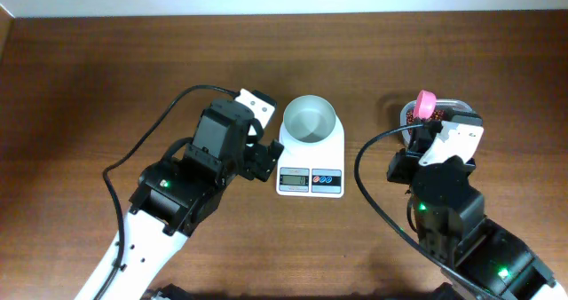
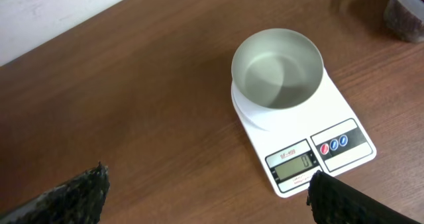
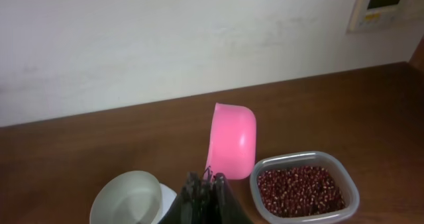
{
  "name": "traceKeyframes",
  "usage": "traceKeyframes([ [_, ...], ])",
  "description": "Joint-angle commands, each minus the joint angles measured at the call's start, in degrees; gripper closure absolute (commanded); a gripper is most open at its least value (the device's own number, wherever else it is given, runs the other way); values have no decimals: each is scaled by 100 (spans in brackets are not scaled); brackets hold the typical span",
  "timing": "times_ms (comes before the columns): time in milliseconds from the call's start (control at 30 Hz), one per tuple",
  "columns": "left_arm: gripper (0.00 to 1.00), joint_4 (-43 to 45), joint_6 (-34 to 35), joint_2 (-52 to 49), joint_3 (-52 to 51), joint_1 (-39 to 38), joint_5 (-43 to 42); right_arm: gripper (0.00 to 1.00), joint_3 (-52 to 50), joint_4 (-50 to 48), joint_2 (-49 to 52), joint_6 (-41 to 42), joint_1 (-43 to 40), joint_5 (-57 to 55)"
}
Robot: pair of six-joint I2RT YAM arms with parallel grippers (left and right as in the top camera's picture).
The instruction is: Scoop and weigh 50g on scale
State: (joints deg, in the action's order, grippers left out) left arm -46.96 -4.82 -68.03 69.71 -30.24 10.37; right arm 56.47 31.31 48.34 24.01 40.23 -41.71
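The white scale [image 1: 311,177] stands mid-table with its empty white bowl [image 1: 309,118] on top, and its display [image 2: 296,163] reads zero. My left gripper [image 2: 209,196] is open, high over the table at the scale's left front corner, with nothing between its fingers. My right gripper [image 3: 207,184] is shut on the handle of a pink scoop [image 3: 232,141], which it holds up in the air near a clear tub [image 3: 344,184]. The tub holds a heap of the dark red-brown beans [image 3: 301,191]. Seen from overhead, the scoop [image 1: 427,103] partly covers the tub.
The bowl [image 3: 126,197] lies left of my right fingers. A black cable [image 1: 146,140] loops over the table behind the left arm. A pale wall runs along the table's far edge.
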Motion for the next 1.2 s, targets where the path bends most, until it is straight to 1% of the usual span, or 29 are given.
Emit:
traceKeyframes([
  [0,1,-31,0,24,72,31,39,96,404,367,4,70,-26,369],
  [67,1,-31,0,24,72,31,39,96,721,975,92,306,-387,839],
  [133,1,-31,0,24,72,31,39,96,1086,1659,302,302,-1014,1784],
  [200,1,-31,0,24,72,31,39,96,1362,2170,595,299,-1762,2822],
  [267,1,-31,0,24,72,31,37,96,1526,2540,901,299,-2330,3661],
  [300,1,-31,0,24,72,31,39,96,1639,2903,1231,295,-2841,4374],
  [333,1,-33,0,24,72,31,37,96,1705,3126,1499,160,-3178,4970],
  [400,1,-72,0,24,72,31,37,96,1727,3287,1908,-238,-3622,6043],
  [467,1,-140,0,24,72,31,37,96,1727,3303,2297,-323,-3987,6953],
  [567,1,-328,0,24,72,31,37,96,1727,3300,2483,-315,-4310,7370],
  [667,1,-446,0,24,72,31,-28,96,1727,3300,2472,-299,-4411,7449],
  [833,1,-498,-4,24,111,63,-822,96,1727,3300,2472,-302,-4411,7449],
  [867,1,-769,-254,24,293,245,-1259,96,1727,3300,2472,-302,-4411,7449],
  [933,1,-1274,-726,24,693,647,-1738,96,1727,3300,2474,-302,-4411,7449],
  [1033,1,-2363,-1357,24,1668,1727,-2400,96,1727,3292,2474,-302,-4411,7447],
  [1133,1,-2645,-1462,24,1849,2116,-2546,96,1727,3292,2474,-302,-4411,7447],
  [1167,1,-2723,-1589,4,1847,2140,-2804,96,1727,3292,2474,-302,-4411,7447],
])
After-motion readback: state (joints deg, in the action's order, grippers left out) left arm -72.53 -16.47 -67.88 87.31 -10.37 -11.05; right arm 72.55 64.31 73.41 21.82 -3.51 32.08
